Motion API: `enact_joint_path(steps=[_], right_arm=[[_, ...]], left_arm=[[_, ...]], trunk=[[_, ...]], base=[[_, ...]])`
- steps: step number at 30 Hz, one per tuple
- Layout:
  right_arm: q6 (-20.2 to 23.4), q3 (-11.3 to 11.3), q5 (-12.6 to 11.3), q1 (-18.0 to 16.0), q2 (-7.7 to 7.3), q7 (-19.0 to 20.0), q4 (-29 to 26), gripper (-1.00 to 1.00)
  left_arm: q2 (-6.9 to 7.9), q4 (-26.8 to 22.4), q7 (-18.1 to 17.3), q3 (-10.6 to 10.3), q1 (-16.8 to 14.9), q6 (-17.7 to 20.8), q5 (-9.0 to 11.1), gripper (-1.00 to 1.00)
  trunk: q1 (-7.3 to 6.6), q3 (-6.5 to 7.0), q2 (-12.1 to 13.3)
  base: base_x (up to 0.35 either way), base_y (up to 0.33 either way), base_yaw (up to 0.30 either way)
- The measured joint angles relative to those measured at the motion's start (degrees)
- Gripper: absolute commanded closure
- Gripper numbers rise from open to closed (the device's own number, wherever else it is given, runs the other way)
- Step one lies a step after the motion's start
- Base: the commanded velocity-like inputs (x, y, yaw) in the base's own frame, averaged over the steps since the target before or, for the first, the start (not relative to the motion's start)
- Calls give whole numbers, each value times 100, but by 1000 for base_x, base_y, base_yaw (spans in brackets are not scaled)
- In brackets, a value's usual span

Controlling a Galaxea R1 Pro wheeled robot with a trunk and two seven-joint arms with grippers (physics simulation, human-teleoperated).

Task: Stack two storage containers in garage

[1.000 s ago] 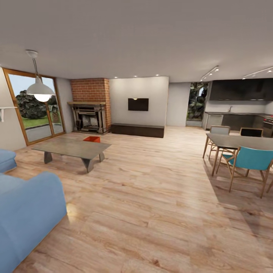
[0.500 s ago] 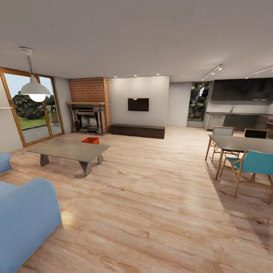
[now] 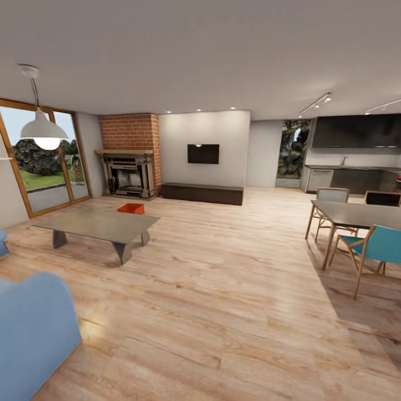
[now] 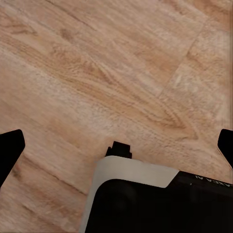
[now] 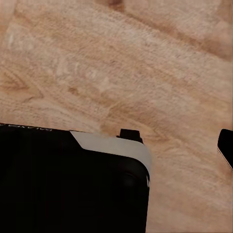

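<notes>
Wood-plank flooring (image 3: 223, 301), light, runs through the whole living room.

Head view. One red-orange box (image 3: 131, 208) sits on the planks just behind the low grey coffee table (image 3: 97, 225), in front of the brick fireplace (image 3: 129, 156). A second box cannot be made out. Blue sofa (image 3: 33, 328) near left; dining table (image 3: 362, 214) with a teal chair (image 3: 379, 248) at right.

Left wrist view. Left gripper (image 4: 116, 150): dark fingertips (image 4: 10, 150) at either edge of the picture, jaws spread wide, holding nothing; planks and part of the robot's own body (image 4: 155, 199) below.

Right wrist view. Right gripper: one dark fingertip (image 5: 225, 145) shows at the edge, nothing held; how wide it stands cannot be told.

Step in hand, as judged: the approach. Best driven between sofa and dining table, rounding the coffee table's far end, stopping square to the box with room for both arms.
</notes>
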Motion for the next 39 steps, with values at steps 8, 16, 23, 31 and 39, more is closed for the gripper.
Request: enact_joint_path(steps=[8, 16, 23, 31, 39], right_arm=[[0, 2, -2, 0, 0, 0, 0, -100], [0, 3, 0, 0, 0, 0, 0, -100], [0, 3, 0, 0, 0, 0, 0, -100], [0, 3, -1, 0, 0, 0, 0, -100], [0, 2, 0, 0, 0, 0, 0, -100]], left_arm=[[0, -1, 0, 0, 0, 0, 0, -100], [0, 2, 0, 0, 0, 0, 3, -100], [0, 2, 2, 0, 0, 0, 4, -100], [0, 3, 4, 0, 0, 0, 4, -100], [0, 1, 4, 0, 0, 0, 3, -100]], trunk=[[0, 0, 0], [0, 0, 0], [0, 0, 0], [0, 0, 0], [0, 0, 0]], base=[[322, 0, 0], [322, 0, 0], [322, 0, 0], [322, 0, 0], [321, 0, 0]])
